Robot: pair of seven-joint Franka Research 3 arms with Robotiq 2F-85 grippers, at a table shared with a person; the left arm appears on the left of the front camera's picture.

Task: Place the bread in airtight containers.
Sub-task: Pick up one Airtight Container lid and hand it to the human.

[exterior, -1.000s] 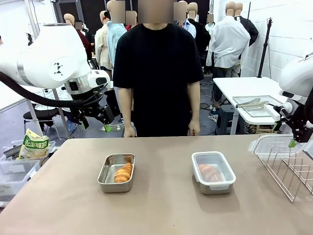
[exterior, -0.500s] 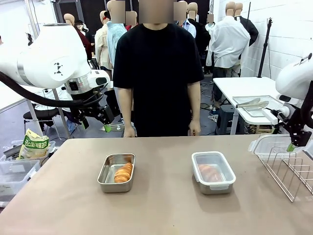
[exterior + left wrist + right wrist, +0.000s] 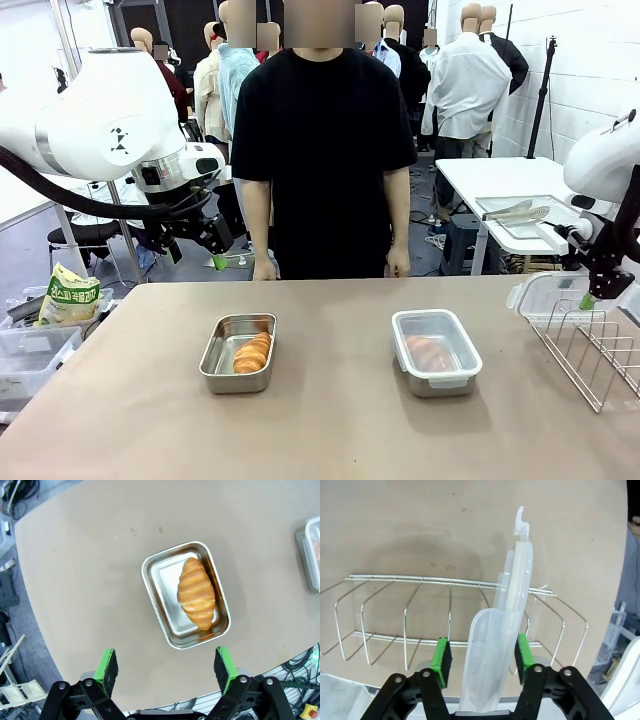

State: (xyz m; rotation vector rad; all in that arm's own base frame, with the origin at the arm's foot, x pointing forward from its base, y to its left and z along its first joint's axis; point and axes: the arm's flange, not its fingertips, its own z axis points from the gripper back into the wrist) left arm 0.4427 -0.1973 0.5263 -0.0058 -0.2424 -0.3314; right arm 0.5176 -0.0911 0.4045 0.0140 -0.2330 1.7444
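Front view: table w/ two steel tins. Left tin has no lid; one croissant lies in it, toward its right side. Right tin sits well apart to the right, clear lid on, second croissant visible through the lid.

Left gripper hangs above the table's far-left edge, jaws wide apart, nothing between them. Left wrist view looks down on the open tin and its croissant; green pads stand either side at frame bottom, clear of the tin.

Right gripper is at the far right over a wire rack. Right wrist view: its pads flank a clear plastic lid standing on edge in the rack. Pads sit just beside the lid's faces; contact cannot be confirmed, so grip state cannot be told.

Person stands at far side, hands down at the table edge, touching nothing.
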